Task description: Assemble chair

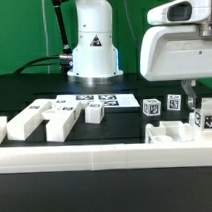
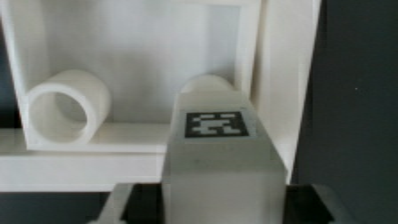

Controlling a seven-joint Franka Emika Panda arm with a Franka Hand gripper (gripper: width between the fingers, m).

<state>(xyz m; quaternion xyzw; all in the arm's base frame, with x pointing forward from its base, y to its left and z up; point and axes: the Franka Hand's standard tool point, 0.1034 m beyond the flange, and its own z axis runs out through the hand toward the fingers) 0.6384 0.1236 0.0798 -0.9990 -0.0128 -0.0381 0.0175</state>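
The chair is still in loose white parts. In the wrist view a white post (image 2: 217,130) with a square black-and-white tag on one long side face runs between my jaws, and the dark pads of my gripper (image 2: 210,202) press against both its sides. Behind the post lies a white walled chair slab (image 2: 134,60) with a rounded white piece (image 2: 63,108) inside it. In the exterior view my gripper (image 1: 197,102) reaches down at the right onto the tagged post (image 1: 207,118), above that slab (image 1: 170,133).
Several white chair blocks (image 1: 57,121) lie on the exterior view's left, and two tagged small cubes stand right of the middle. The marker board (image 1: 94,98) lies before the robot base (image 1: 91,45). A long low white rail (image 1: 96,154) runs along the front.
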